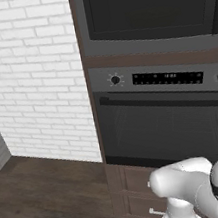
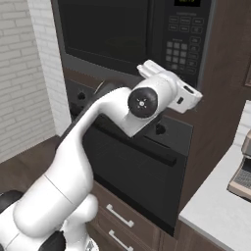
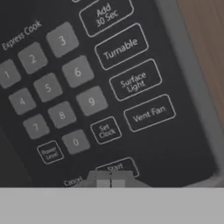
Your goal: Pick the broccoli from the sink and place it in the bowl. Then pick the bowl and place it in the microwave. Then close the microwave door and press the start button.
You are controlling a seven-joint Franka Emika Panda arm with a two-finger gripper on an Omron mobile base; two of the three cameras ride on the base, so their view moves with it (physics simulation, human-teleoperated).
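— So where is the microwave (image 2: 132,37) right now?
— Built into the top of a dark wood cabinet column (image 2: 223,98), directly above the oven (image 1: 165,116). Its door (image 1: 148,5) lies flat against the front, dark glass facing the room, with its long side running level.
— And the keypad?
— The control panel (image 2: 184,41) is a tall strip down the right edge of the microwave front. Up close it appears tilted: number keys on one side, then "Add 30 Sec", "Turnable", "Surface Light" and "Vent Fan". The "Start" button (image 3: 117,167) sits at the panel's lower edge beside "Cancel".
— What is the gripper (image 3: 110,178) doing?
— Its two tips are pressed together with no gap between them, holding nothing, and they sit right at the "Start" button. From the right side, the hand reaches up to the bottom of the panel.
— What surrounds it?
— The oven has a knob (image 1: 115,80) at each end of its display strip and a bar handle (image 1: 165,101) across the glass. Below it are drawers (image 2: 120,225). A white brick wall (image 1: 29,79) stands left of the cabinet over a dark wood floor (image 1: 46,203). To the right, a pale counter (image 2: 220,206) carries a beige appliance (image 2: 241,171) at its far edge.
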